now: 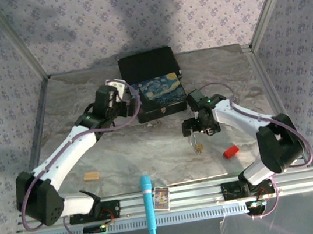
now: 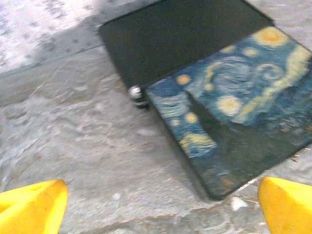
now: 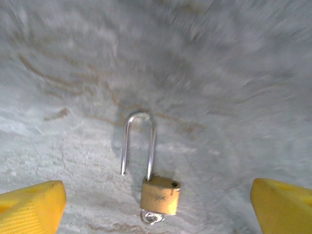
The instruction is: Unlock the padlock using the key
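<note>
The padlock (image 3: 160, 194) lies flat on the grey table, a small brass body with a long silver shackle (image 3: 139, 141). The shackle stands raised, and its left leg is free of the body. A silvery bit of the key (image 3: 152, 217) sticks out under the body's near end. My right gripper (image 3: 157, 214) hovers over it, open, with a yellow finger far out on either side. From above, the padlock (image 1: 197, 146) lies just in front of the right gripper (image 1: 196, 127). My left gripper (image 2: 161, 214) is open and holds nothing, at the painted box's left corner.
The painted box (image 1: 162, 92) stands at the back centre with its black lid (image 1: 149, 65) open, and a latch (image 2: 135, 92) shows on its front. A tan wooden block (image 1: 91, 176) lies front left and a red block (image 1: 230, 152) front right. A blue marker (image 1: 149, 206) and a card (image 1: 161, 198) rest on the front rail.
</note>
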Motion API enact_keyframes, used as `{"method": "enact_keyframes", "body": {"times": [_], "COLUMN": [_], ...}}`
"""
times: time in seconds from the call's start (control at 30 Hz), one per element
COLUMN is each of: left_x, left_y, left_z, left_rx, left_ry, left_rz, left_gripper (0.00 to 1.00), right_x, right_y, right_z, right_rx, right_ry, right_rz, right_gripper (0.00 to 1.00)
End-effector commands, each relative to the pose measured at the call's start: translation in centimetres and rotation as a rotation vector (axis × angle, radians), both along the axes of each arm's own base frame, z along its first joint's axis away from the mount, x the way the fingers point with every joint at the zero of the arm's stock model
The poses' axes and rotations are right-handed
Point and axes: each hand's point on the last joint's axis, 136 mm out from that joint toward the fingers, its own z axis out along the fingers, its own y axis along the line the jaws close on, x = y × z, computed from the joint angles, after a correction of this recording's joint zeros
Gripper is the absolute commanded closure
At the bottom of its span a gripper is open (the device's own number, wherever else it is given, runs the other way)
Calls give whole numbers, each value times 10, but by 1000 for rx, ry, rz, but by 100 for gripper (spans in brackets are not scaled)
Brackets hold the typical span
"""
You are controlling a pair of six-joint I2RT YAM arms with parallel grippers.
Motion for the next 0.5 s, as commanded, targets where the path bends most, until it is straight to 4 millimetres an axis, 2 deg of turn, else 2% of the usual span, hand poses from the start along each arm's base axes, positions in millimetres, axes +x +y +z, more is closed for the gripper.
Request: {"method": "enact_keyframes", "body": {"times": [0.0,0.1,0.2,0.23,0.33,0.47], "left_x": [6,5,4,5,7,9], "left_y": [42,86,106,114,135,152], "left_z": [7,1,-15,-21,-37,-58], "left_rx": [-94,-52,-4,-14,-15,170], "left_ry": [-56,-112,-137,-146,-172,-236], "left_rz": [186,361,372,395,436,435], "left_gripper": [0,0,0,0,0,0], "right_x": [36,55,71,73,84,90], "right_y": [-32,-50,-62,-66,-94,-147], "right_z": [45,76,101,101,94,73], "right_rx": [-160,-229,-249,-256,-267,-291], "right_ry": [-264,-472,-652,-683,-734,-688], "right_rz": [-44,-47,-20,-11,-84,-227], "right_gripper": [1,1,1,1,1,2]}}
